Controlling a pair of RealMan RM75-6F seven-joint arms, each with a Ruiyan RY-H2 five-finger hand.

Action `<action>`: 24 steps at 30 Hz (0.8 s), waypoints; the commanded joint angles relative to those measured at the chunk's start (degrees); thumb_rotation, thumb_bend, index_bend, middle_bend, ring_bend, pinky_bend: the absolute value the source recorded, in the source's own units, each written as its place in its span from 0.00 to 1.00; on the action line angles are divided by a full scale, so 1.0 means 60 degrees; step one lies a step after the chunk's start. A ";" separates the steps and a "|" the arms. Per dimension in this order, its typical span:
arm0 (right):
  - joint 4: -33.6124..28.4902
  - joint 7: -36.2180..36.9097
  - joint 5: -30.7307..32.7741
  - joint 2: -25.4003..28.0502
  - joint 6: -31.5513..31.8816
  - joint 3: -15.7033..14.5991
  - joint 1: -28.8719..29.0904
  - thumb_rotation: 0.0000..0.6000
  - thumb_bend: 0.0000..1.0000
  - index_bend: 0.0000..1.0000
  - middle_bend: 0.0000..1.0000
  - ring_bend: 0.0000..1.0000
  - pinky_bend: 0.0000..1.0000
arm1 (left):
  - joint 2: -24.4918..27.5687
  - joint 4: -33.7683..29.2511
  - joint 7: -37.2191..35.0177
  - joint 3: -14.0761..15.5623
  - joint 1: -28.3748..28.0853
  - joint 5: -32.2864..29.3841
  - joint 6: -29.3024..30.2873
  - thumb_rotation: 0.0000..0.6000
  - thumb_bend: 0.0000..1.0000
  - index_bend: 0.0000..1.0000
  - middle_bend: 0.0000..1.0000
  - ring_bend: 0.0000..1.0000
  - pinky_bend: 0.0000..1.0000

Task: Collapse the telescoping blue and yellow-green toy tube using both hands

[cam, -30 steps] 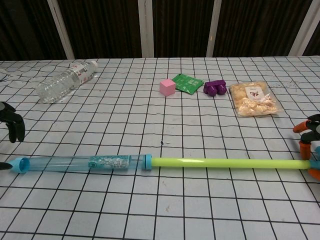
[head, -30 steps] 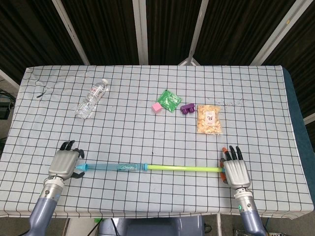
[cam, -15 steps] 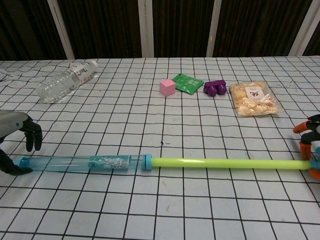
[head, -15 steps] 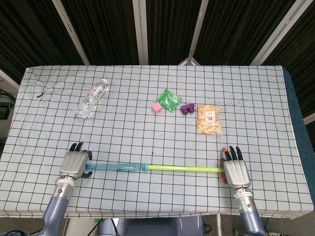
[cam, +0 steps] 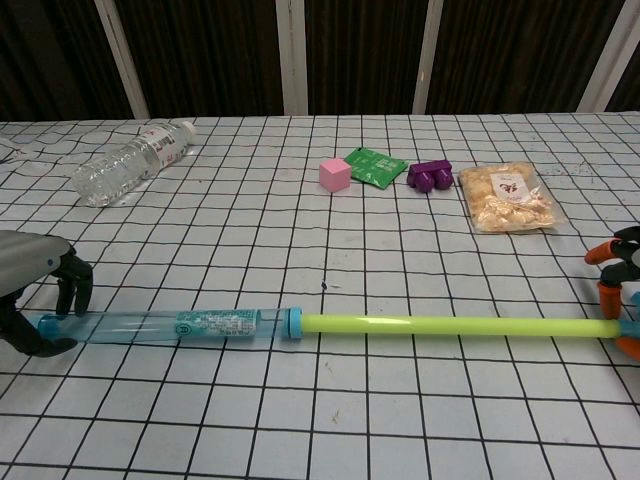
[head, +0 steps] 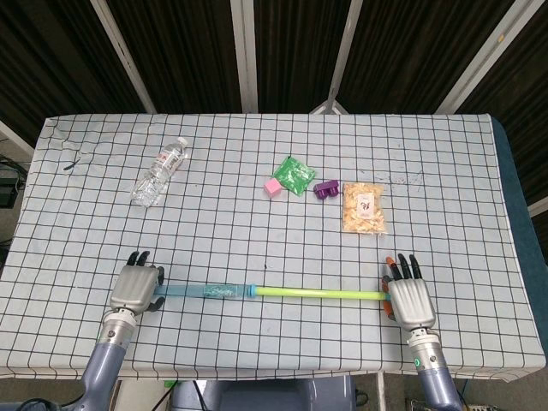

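Bright, even overhead light — shadows faint and soft on the checkered white counter [head: 257,214]; both views sharp, the backdrop dark.

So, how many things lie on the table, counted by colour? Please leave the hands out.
Blue and yellow-green: 1, the tube
Clear: 1, the bottle
Pink: 1, the cube
Green: 1, the packet
Purple: 1, the block
Orange-yellow: 1, the snack bag
Total: 6
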 commanded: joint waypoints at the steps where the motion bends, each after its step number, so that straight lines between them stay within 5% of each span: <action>1: -0.0012 0.0031 -0.0008 -0.0004 0.0026 -0.0002 -0.0004 1.00 0.43 0.65 0.20 0.00 0.00 | -0.0138 0.0127 -0.0073 0.0045 -0.0030 0.0164 0.0088 1.00 0.45 0.52 0.52 0.12 0.10; 14: -0.0153 0.0139 0.0044 0.0029 0.0072 0.0046 -0.0005 1.00 0.44 0.66 0.20 0.00 0.00 | 0.0032 0.0225 -0.0186 -0.0024 -0.0200 0.0940 0.0397 1.00 0.48 0.53 0.54 0.14 0.10; 24: -0.0238 0.0304 -0.0059 0.0046 0.0055 0.0067 0.0068 1.00 0.44 0.66 0.20 0.00 0.00 | 0.0790 0.0484 -0.0313 0.0559 -0.0474 0.2417 -0.0092 1.00 0.48 0.53 0.55 0.14 0.10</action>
